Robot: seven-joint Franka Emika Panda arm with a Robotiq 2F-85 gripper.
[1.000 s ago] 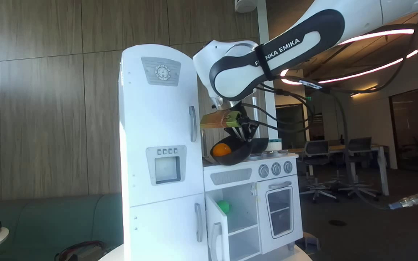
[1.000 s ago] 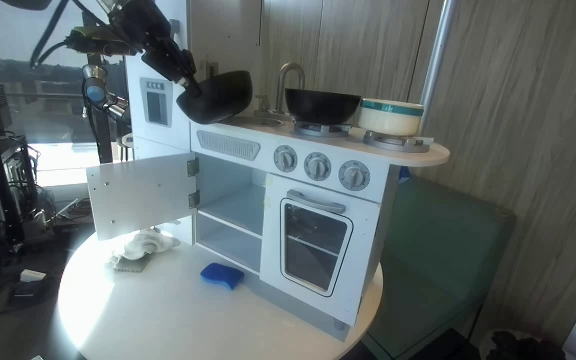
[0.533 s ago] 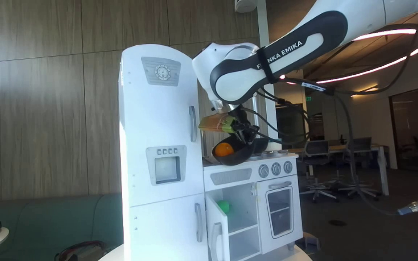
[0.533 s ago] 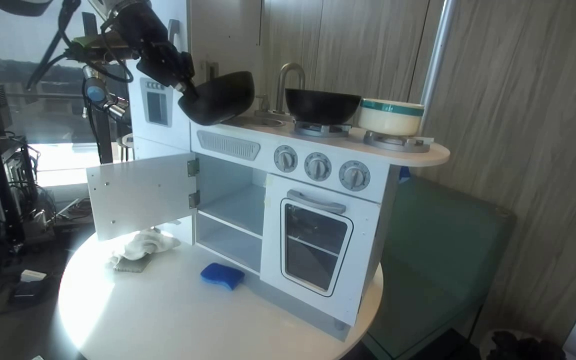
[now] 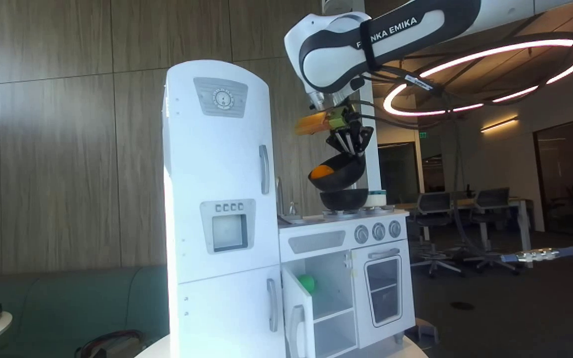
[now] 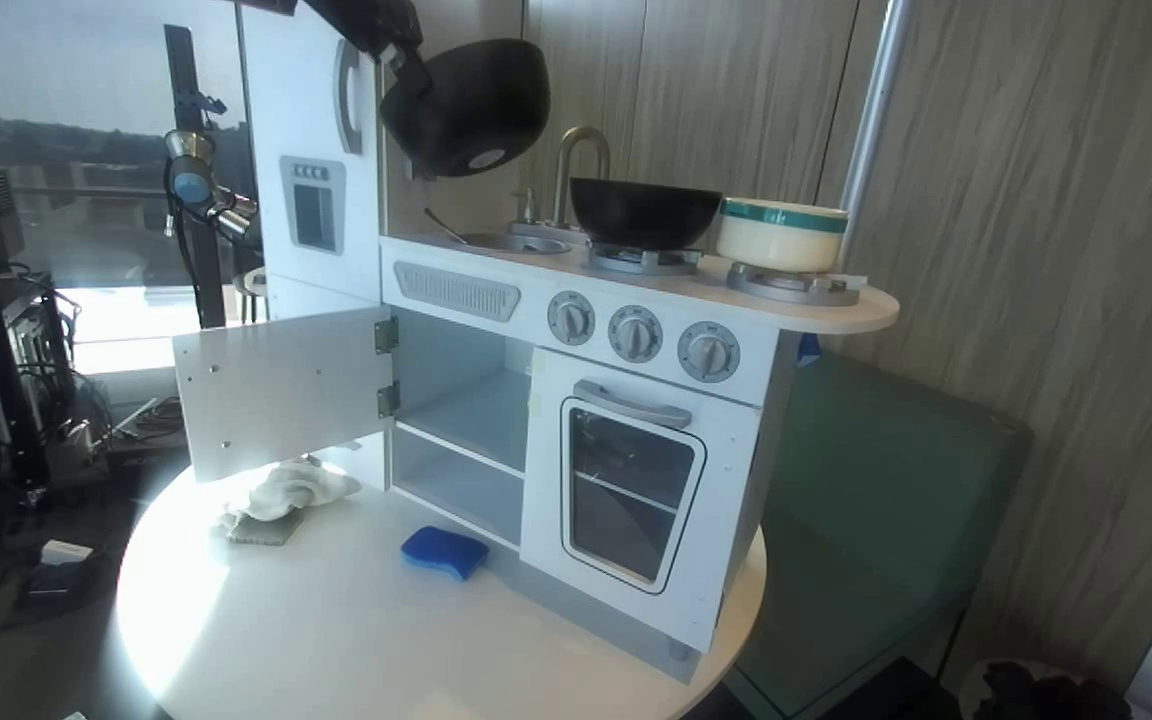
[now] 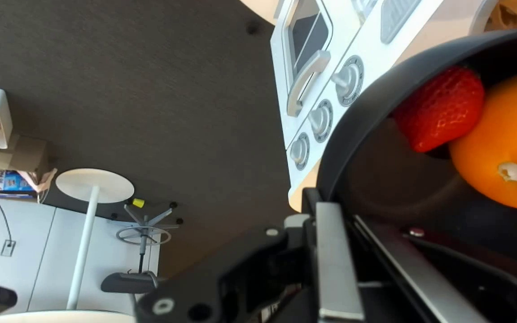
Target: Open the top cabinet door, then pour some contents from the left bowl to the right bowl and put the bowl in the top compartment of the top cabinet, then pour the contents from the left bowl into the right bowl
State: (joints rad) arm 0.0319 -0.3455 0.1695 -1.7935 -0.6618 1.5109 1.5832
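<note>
The claw (image 6: 412, 70) pinches the fruit bowl (image 6: 476, 105), likely for pouring, next over the stove bowl (image 6: 646, 215), four o'clock in an exterior view.

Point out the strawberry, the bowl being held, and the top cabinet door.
Strawberry (image 7: 444, 107): wrist view, on the middle of its red side.
Held bowl (image 6: 481, 105): in an exterior view, on its dark outer wall.
Top cabinet door (image 5: 223, 166): in an exterior view, on the middle of its white panel.

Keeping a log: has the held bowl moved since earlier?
Yes: in an exterior view, the held bowl moved up and right relative to the faucet.
</note>
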